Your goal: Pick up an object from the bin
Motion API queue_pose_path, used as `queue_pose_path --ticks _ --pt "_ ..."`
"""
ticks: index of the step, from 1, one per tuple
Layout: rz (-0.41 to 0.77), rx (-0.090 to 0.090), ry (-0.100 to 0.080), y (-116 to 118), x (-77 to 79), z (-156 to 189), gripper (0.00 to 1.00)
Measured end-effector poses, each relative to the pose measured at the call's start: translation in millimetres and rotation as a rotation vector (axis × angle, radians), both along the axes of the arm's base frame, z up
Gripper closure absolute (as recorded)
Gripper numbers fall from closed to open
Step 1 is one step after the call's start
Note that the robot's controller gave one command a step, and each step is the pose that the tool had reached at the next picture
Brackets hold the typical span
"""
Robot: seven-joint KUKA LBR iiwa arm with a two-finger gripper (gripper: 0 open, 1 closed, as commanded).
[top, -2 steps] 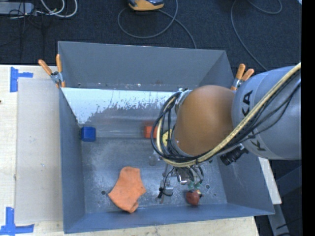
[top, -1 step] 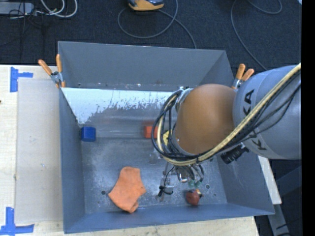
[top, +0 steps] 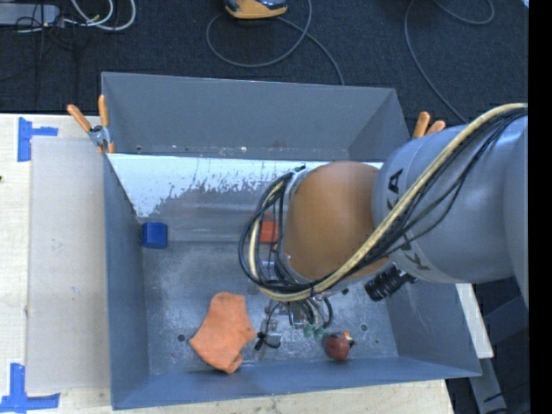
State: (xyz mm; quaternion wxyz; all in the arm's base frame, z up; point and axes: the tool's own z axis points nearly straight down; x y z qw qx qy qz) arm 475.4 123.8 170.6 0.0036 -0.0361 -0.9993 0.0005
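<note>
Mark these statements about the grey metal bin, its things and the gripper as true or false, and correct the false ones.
1. The small blue cube lies in the view's left part of the grey metal bin, apart from the other things. True.
2. The orange crumpled soft piece lies against the far wall. False: it lies close to the near wall.
3. The small dark red round thing lies on the view's right of the gripper. True.
4. The gripper hangs over the blue cube. False: it is low beside the right edge of the orange piece, well away from the cube.
</note>
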Motion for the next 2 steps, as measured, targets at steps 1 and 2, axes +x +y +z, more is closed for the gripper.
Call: queue_pose_path --ticks 1,2 --pt "0.126 0.000 0.001 21.6 4.8 -22.7 0.00" --pt "0.207 0.001 0.002 26.2 3.7 -30.1 0.00"
